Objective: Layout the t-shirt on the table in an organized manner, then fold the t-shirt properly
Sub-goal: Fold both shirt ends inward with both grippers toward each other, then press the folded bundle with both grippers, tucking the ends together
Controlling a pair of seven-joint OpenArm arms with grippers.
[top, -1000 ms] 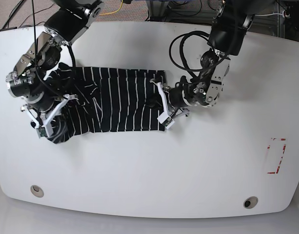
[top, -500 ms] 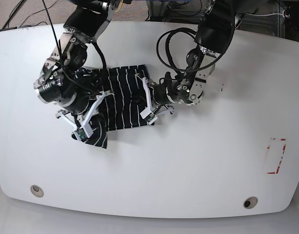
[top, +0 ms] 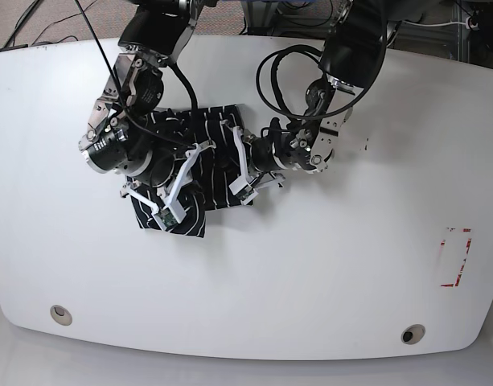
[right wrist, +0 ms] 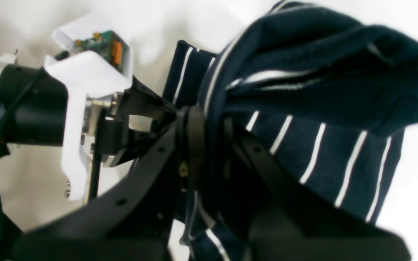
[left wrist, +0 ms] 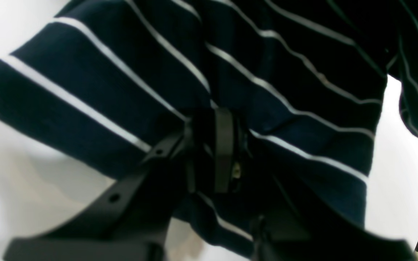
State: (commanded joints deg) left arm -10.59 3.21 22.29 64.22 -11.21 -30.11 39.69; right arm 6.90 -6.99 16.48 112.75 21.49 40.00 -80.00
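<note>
Both grippers pinch the t-shirt (top: pixel 207 173), which is laid mostly flat on the table (top: pixel 326 265) between the 2 arms, with one end lifted and being folded over. The left gripper (left wrist: pixel 218 148) has its fingers closed on a striped fold, with cloth spreading above and to both sides of the fingertips. The right gripper (right wrist: pixel 203 141) is clamped on a thick rolled edge of the t-shirt that bulges up and to the right of its fingers, striped cloth hanging below.

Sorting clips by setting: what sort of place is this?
Likely a robotics lab: a glossy white table with a red taped mark, loose cables on the floor, and arms folding a black striped t-shirt.
</note>
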